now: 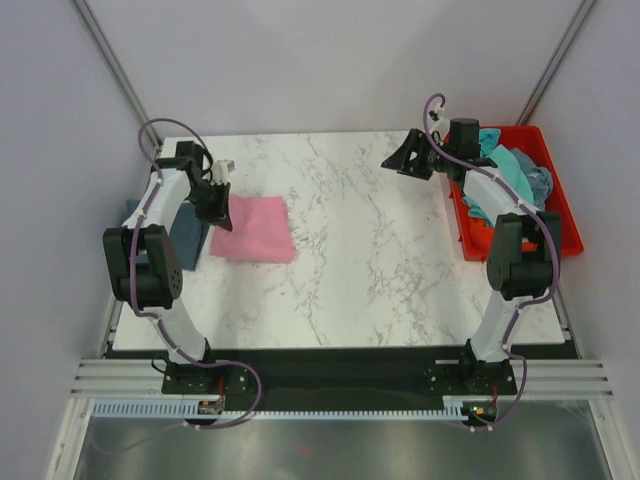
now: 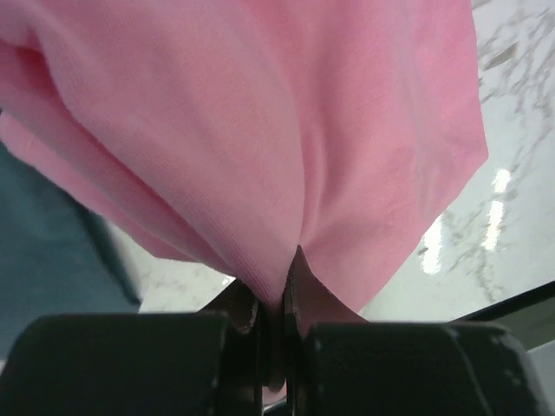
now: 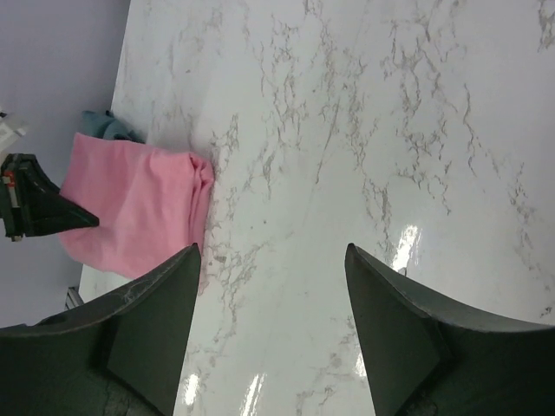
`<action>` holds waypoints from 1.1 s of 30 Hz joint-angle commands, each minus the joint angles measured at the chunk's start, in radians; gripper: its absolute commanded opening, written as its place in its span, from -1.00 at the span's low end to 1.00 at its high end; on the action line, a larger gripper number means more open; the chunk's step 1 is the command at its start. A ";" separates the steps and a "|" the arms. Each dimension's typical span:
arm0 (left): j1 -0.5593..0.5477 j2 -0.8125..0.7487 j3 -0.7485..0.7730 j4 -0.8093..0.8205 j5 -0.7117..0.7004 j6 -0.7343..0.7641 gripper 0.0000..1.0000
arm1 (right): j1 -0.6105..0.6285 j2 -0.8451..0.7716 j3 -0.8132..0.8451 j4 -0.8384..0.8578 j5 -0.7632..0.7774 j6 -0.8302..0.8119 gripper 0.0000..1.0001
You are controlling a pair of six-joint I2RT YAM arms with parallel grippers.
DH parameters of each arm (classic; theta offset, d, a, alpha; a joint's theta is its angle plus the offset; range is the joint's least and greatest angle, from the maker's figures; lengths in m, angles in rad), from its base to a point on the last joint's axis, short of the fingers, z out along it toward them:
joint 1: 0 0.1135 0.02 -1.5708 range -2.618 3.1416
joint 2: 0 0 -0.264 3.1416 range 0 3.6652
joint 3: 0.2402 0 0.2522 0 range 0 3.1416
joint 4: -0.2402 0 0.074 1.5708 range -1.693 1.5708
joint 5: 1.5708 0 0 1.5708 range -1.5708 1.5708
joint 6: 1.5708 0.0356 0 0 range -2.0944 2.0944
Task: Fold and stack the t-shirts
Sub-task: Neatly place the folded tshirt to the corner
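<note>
A folded pink t-shirt [image 1: 255, 230] lies on the left of the marble table. My left gripper [image 1: 220, 208] is shut on its left edge; in the left wrist view the pink cloth [image 2: 286, 130] is pinched between the fingers [image 2: 243, 312]. A slate-blue t-shirt [image 1: 187, 238] lies folded at the table's left edge, beside the pink one, and shows in the left wrist view [image 2: 43, 260]. My right gripper [image 1: 402, 160] is open and empty, held above the table's back right; the pink t-shirt shows far off in its view [image 3: 139, 208]. Turquoise and grey-blue t-shirts [image 1: 515, 170] lie in the crate.
A red plastic crate [image 1: 560, 215] stands at the table's right edge, behind my right arm. The marble table [image 1: 370, 250] spreads between the two arms. Grey walls close in the back and sides.
</note>
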 commanded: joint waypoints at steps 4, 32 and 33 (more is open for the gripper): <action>0.070 -0.243 -0.118 0.021 -0.205 0.185 -0.96 | -0.013 -0.085 -0.076 -0.008 0.008 -0.037 0.52; 0.349 -0.376 -0.137 0.098 -0.366 0.444 -0.96 | -0.014 -0.140 -0.148 0.036 -0.002 0.008 0.52; 0.358 -0.370 -0.126 0.158 -0.404 0.493 -0.96 | -0.014 -0.140 -0.149 0.035 -0.002 0.008 0.52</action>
